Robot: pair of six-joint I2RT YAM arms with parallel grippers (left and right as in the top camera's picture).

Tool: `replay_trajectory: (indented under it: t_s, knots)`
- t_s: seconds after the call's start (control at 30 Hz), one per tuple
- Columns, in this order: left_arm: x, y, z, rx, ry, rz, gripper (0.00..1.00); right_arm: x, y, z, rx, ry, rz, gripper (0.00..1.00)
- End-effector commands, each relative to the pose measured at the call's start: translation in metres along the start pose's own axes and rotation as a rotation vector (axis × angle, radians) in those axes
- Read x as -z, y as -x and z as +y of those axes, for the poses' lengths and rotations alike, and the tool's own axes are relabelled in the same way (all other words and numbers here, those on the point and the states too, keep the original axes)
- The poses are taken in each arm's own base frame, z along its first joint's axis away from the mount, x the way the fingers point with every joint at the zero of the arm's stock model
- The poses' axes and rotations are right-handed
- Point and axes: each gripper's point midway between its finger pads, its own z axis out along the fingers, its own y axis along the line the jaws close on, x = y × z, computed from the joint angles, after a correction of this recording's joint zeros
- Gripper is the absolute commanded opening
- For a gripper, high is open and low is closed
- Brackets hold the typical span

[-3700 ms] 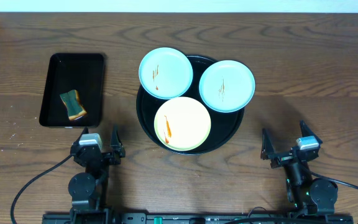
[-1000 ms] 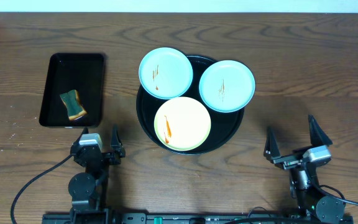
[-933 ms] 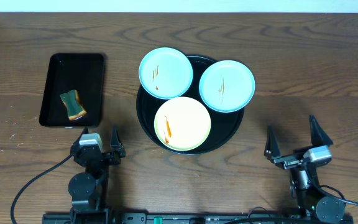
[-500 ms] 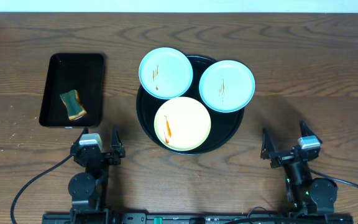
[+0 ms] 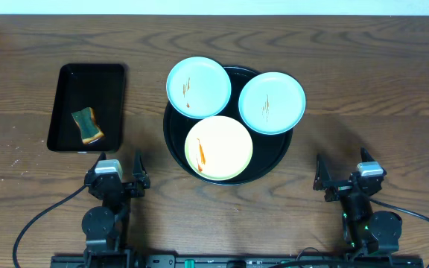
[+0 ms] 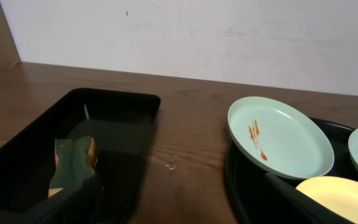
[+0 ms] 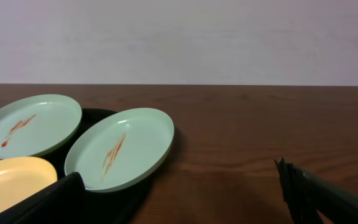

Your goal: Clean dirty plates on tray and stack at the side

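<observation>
Three plates lie on the round black tray [image 5: 172, 141], each streaked with orange-brown sauce: a mint one [image 5: 198, 87] at the back left, a mint one [image 5: 272, 103] at the back right, and a yellow one [image 5: 218, 148] in front. The back plates overhang the rim. My left gripper [image 5: 118, 165] rests open near the table's front edge, left of the tray, holding nothing. My right gripper [image 5: 341, 173] stands open at the front right, apart from the tray. The left wrist view shows a mint plate [image 6: 281, 137]. In the right wrist view the nearer mint plate [image 7: 120, 149] lies ahead to the left.
A rectangular black tray [image 5: 110, 82] sits at the left with a green and yellow sponge [image 5: 87, 126] in it; the sponge [image 6: 72, 158] is also close ahead in the left wrist view. A pale wall runs behind the brown wooden table.
My right gripper stood a little farther right and looked larger a second ago; it has come back left and lower. The left arm, plates and sponge have not moved.
</observation>
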Motion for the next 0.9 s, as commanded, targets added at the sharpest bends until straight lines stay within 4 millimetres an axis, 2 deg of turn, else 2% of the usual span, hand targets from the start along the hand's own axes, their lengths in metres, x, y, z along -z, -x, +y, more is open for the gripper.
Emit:
replay_trajectory:
  t_s: [0.0,0.17,0.33,0.57,0.7,0.87]
  knots:
    - [0.0,-0.016,-0.001,-0.014,-0.009,0.056,0.8,0.0,-0.001,0.0,0.008,-0.002,0.005,0.99]
    - [0.0,-0.016,-0.001,-0.014,-0.009,0.057,0.81,0.0,-0.001,0.0,0.008,-0.001,0.004,0.99]
    - [0.0,-0.016,-0.001,-0.014,-0.009,0.057,0.81,0.0,0.0,0.014,-0.034,0.075,-0.001,0.99]
    - [0.0,-0.016,-0.001,-0.014,-0.009,0.056,0.81,0.001,0.012,0.017,-0.029,0.098,-0.045,0.99]
    - [0.0,-0.016,-0.001,-0.014,-0.009,0.057,0.81,0.001,0.011,0.018,-0.03,0.099,-0.042,0.99]
    - [0.0,-0.016,-0.001,-0.014,-0.009,0.056,0.81,0.001,0.009,0.018,-0.123,0.1,-0.031,0.99]
